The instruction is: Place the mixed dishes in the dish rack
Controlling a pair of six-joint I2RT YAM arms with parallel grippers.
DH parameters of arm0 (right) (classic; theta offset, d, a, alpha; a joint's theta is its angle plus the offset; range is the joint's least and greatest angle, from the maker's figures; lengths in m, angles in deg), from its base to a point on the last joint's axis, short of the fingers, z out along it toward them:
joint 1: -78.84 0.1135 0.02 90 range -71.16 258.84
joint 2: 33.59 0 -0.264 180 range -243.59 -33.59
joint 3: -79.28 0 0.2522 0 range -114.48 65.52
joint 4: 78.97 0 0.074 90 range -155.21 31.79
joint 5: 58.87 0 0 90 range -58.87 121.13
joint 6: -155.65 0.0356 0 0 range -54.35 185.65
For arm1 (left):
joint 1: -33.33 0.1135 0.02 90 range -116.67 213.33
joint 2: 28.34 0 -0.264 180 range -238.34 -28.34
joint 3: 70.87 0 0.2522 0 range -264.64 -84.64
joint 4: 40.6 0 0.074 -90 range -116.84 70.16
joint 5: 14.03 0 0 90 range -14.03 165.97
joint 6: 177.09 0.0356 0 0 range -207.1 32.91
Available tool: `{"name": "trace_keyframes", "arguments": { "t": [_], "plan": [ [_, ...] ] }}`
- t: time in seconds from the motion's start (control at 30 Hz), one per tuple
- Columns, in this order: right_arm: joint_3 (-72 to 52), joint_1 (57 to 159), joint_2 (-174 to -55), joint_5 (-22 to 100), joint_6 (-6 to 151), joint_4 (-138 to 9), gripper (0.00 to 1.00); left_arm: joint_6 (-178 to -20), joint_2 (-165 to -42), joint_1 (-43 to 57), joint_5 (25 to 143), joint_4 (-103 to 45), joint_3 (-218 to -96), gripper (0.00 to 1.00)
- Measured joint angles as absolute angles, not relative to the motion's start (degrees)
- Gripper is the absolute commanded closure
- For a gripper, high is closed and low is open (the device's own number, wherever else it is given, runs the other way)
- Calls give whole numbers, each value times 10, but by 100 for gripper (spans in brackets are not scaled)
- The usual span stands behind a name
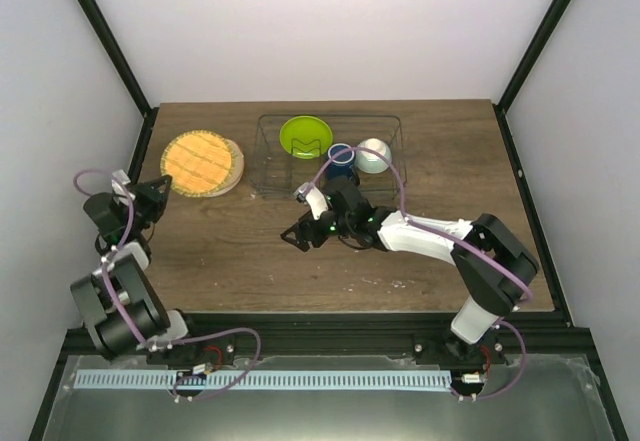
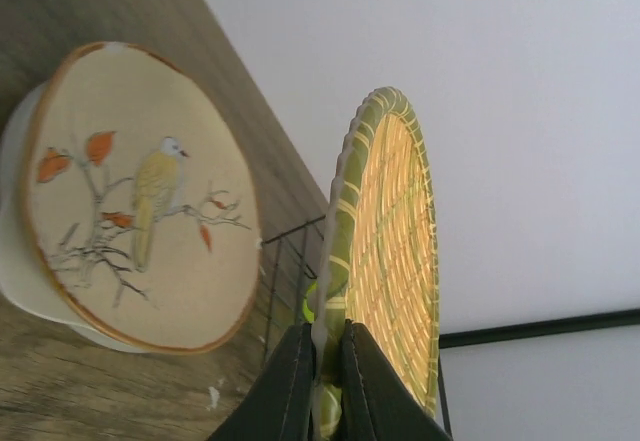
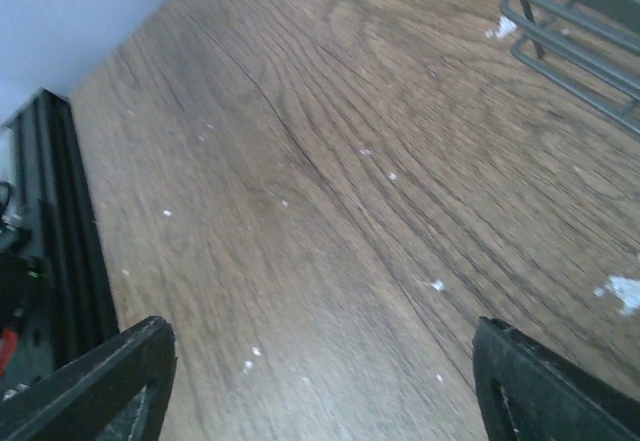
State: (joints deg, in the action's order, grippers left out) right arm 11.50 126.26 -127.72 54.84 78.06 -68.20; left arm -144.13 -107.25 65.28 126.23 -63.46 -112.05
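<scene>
My left gripper [image 1: 162, 185] [image 2: 327, 361] is shut on the near rim of the tan woven-look plate [image 1: 201, 160] [image 2: 392, 251] and holds it tilted up over the beige patterned plate [image 1: 233, 179] [image 2: 140, 196], which lies on the table with a bird picture facing up. The dish rack [image 1: 392, 121] stands at the back centre, its wires also in the left wrist view [image 2: 285, 261]. In it are the lime-green plate [image 1: 305, 136], the dark blue mug [image 1: 341, 155] and the pale mint bowl [image 1: 374, 154]. My right gripper [image 1: 299, 236] [image 3: 320, 391] is open and empty, low over bare wood in front of the rack.
The rack's near corner [image 3: 570, 21] shows at the top right of the right wrist view. A black frame rail [image 3: 55, 211] runs along the table's near edge. White walls close in the table at the back and sides.
</scene>
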Motion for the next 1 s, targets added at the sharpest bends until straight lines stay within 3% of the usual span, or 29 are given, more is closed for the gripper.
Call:
{"name": "trace_keyframes", "arguments": {
  "t": [0.4, 1.0],
  "plan": [
    [52, 1252, -1282, 644, 829, -774, 18, -1363, -851, 586, 1262, -446, -1088, 100],
    [-18, 1210, -1382, 736, 914, -838, 25, -1317, -730, 533, 1241, -311, -1074, 100]
  ]
}}
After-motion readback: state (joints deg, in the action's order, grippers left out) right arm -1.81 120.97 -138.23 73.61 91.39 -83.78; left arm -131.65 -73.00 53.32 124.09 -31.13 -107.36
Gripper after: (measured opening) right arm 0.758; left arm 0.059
